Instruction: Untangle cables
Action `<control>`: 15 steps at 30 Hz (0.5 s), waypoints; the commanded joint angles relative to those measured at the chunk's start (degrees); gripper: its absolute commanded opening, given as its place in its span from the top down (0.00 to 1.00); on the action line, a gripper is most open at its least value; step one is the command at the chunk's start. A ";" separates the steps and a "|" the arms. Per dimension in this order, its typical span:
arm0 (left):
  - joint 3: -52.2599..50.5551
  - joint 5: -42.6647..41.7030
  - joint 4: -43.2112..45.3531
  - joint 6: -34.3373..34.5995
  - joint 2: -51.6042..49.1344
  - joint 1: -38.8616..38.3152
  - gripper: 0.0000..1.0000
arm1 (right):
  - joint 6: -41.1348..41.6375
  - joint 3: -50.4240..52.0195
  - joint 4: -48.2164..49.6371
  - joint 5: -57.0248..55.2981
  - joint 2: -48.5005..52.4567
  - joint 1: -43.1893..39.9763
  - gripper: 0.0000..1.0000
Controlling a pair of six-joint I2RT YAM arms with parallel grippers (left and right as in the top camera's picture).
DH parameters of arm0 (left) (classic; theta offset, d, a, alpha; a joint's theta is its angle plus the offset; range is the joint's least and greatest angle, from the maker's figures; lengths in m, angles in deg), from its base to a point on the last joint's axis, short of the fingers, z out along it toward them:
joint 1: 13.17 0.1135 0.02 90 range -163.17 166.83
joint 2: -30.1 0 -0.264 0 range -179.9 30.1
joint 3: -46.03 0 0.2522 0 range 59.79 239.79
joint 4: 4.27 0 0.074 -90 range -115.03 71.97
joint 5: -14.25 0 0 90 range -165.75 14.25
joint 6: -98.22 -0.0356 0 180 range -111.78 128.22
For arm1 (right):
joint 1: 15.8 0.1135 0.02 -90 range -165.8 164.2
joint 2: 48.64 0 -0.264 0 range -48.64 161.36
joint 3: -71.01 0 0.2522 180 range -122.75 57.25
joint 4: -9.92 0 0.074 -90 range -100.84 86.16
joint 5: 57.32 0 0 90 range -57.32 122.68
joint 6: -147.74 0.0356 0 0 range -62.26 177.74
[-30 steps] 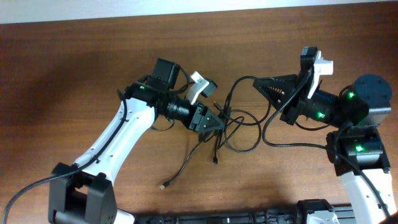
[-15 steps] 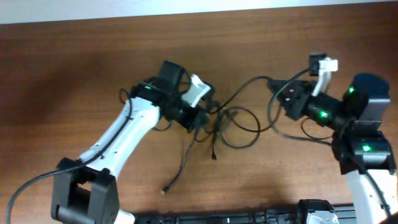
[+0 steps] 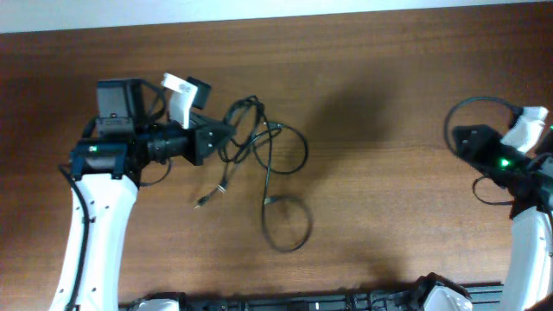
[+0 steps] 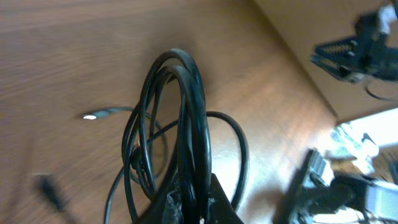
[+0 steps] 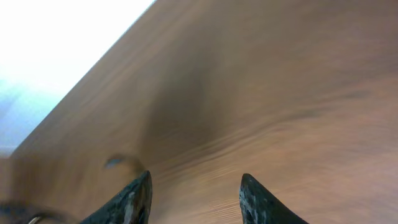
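Observation:
The cables point(image 3: 248, 130) are thin black cords bunched left of centre in the overhead view. One strand trails down into a loose loop point(image 3: 308, 227), and a small plug point(image 3: 200, 203) lies on the wood. My left gripper point(image 3: 226, 136) is shut on the bunch from the left. The left wrist view shows several cable loops point(image 4: 198, 124) rising out of my shut left gripper point(image 4: 198, 208). My right gripper point(image 3: 455, 138) is at the far right edge, well apart from the cables. In its wrist view the right gripper point(image 5: 194, 185) is open over bare wood, with nothing between its fingers.
The brown wooden table point(image 3: 389, 86) ends at a pale strip along the back edge. Black equipment point(image 3: 259, 304) lines the front edge. The right arm point(image 4: 351, 43) shows at the upper right of the left wrist view.
The right gripper has let go of the cables, opened and drawn back to the right edge. The left gripper has shut on the bunch and dragged it to the left.

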State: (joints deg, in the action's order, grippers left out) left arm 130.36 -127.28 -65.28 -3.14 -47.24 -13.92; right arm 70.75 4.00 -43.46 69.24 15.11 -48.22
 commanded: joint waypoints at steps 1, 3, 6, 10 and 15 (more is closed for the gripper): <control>0.20 -5.73 1.90 -2.45 1.29 -6.01 1.00 | -10.71 -0.33 -0.26 20.00 0.00 9.44 0.52; 0.20 -5.70 4.96 -2.45 1.29 -9.90 1.00 | -15.82 -0.33 0.00 28.30 0.00 21.44 0.48; 0.20 -3.32 7.37 -2.45 1.29 -14.32 1.00 | -15.56 -0.33 5.35 27.98 0.02 36.74 0.45; 0.20 -3.37 8.02 -2.45 1.29 -17.07 1.00 | -9.44 -0.33 7.58 19.69 0.85 44.52 0.39; 0.20 -7.48 8.96 -2.45 1.29 -17.20 1.00 | -3.78 -0.33 8.11 8.66 5.92 46.18 0.45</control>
State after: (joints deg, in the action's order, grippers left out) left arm 130.25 -130.38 -57.36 -4.49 -47.16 -30.80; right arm 61.81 4.00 -36.25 86.44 19.17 -2.78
